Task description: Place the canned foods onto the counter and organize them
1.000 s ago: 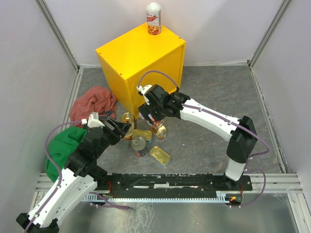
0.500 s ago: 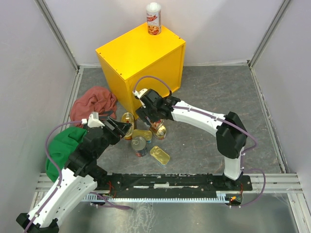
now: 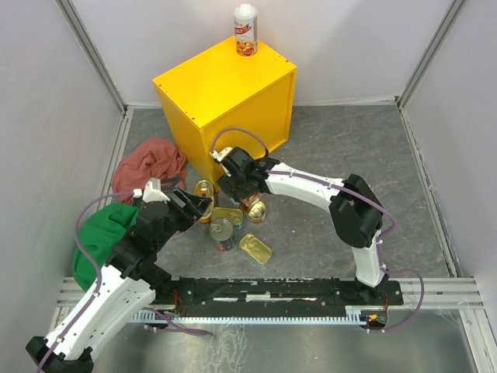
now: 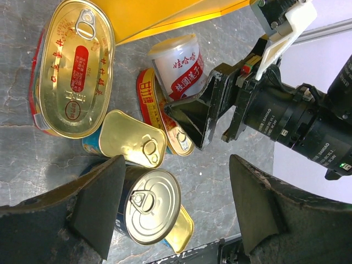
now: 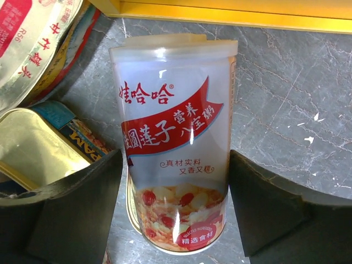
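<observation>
One tall white-topped can [image 3: 245, 29] stands on the far corner of the yellow counter [image 3: 221, 89]. The second tall can [image 5: 176, 99] lies on its side over an oval tin between my right gripper's [image 5: 176, 181] open fingers [image 5: 71, 209], with a thin gap each side; the gripper shows in the top view [image 3: 247, 193] too. My left gripper [image 4: 176, 212] is open and empty, and the dark round can [image 4: 151, 204] lies by its left finger. Around it lie an oval gold tin [image 4: 74, 66], a rectangular gold tin [image 4: 132, 137], another oval tin on edge [image 4: 160, 113] and a rectangular tin [image 3: 255, 248].
A red cloth [image 3: 151, 163] and a green cloth [image 3: 101, 237] lie on the grey floor left of the cans, the green one under my left arm. The counter's front face [image 5: 231, 11] stands just behind the tall can. White walls enclose the cell.
My right gripper has moved left and down, so its fingers now stand on either side of the tall can lying on its side. My left arm has hardly moved.
</observation>
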Robot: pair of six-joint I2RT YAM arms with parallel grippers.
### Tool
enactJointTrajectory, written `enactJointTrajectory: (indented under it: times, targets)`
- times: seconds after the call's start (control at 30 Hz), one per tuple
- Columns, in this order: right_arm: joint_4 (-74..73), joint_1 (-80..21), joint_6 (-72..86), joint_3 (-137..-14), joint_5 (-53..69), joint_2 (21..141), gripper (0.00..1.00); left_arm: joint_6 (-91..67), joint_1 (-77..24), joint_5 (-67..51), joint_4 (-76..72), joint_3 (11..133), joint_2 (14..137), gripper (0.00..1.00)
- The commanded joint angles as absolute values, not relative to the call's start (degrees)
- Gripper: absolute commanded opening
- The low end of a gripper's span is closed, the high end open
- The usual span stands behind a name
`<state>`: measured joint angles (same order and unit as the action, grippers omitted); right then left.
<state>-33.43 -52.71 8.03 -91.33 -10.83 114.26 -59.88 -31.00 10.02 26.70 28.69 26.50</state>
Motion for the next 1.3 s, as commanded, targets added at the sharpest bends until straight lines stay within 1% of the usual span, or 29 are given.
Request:
enactJointTrajectory:
  times: [0.0,0.07,0.17,0.33,0.4,0.43,0.6,0.93,1.1,1.27]
  targets:
    - [-31.03,-51.95,7.46,-92.51,-10.62,114.79,0.8,-56.78,-31.31,9.69,24.08,30.67,26.88,0.82]
    - [-30.8,-51.78,7.16,-92.11,-10.1,114.68,0.71,-56.76,-31.33,9.7,24.08,30.58,26.86,0.82]
    - [-30.04,-51.77,6.96,-90.73,-9.84,113.63,0.53,-56.85,-31.3,9.84,23.93,30.43,26.82,0.82]
    - [-28.87,-51.68,6.76,-88.33,-9.49,110.97,0.3,-57.4,-31.29,9.78,23.24,29.58,26.15,0.82]
    - [-28.04,-51.68,7.06,-86.88,-9.49,109.25,0.15,-57.64,-31.29,9.82,22.92,29.23,25.9,0.82]
    - [-27.73,-51.68,7.19,-86.37,-9.57,108.38,0.1,-57.65,-31.28,9.84,22.86,29.14,25.74,0.82]
    - [-25.71,-51.68,7.86,-83.67,-9.16,103.07,0.02,-57.77,-31.29,10.02,22.12,28.98,25.82,0.82]
    - [-21.0,-51.68,8.88,-79.93,-9.68,90.79,0.01,-57.84,-31.31,9.78,21.09,28.84,26.42,0.82]
    - [-20.39,-51.7,7.95,-83.25,-11.63,85.72,0.01,-57.6,-31.29,9.89,21.02,29.06,26.57,0.82]
    - [-20.03,-51.68,5.57,-90.16,-13.57,82.53,0.01,-56.98,-31.29,9.67,20.73,29.65,27.25,0.82]
